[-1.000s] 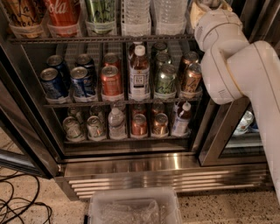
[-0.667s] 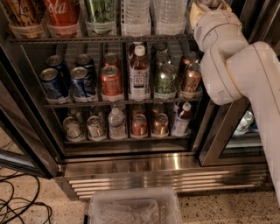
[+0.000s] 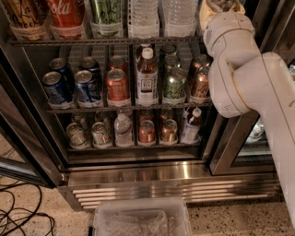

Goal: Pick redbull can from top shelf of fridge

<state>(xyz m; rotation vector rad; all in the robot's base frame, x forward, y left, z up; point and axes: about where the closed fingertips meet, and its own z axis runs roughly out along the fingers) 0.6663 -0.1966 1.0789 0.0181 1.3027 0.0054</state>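
We cannot pick out the redbull can: the right end of the top shelf (image 3: 106, 41) is covered by the robot's white arm (image 3: 249, 78). The tool (image 3: 222, 6) is at that same right end, at the upper edge of the view just above the arm's rounded wrist, inside the open fridge (image 3: 138, 174). It is shut, but we cannot tell whether it is holding anything.

Left of the tool along the top shelf stand two water bottles (image 3: 144, 16), a green can (image 3: 106, 14), a red cola can (image 3: 67, 14) and an orange can (image 3: 20, 16).

The middle rack (image 3: 120, 109) holds blue soda cans (image 3: 87, 86), a copper-red can (image 3: 117, 85), a white-capped tea bottle (image 3: 146, 79), green-labelled cans (image 3: 174, 85) and a copper can (image 3: 201, 83) touching the arm's outline.

Below the fridge's steel grille (image 3: 179, 192), a clear plastic bin (image 3: 140, 217) sits on the floor, with black cables (image 3: 18, 214) at the left.
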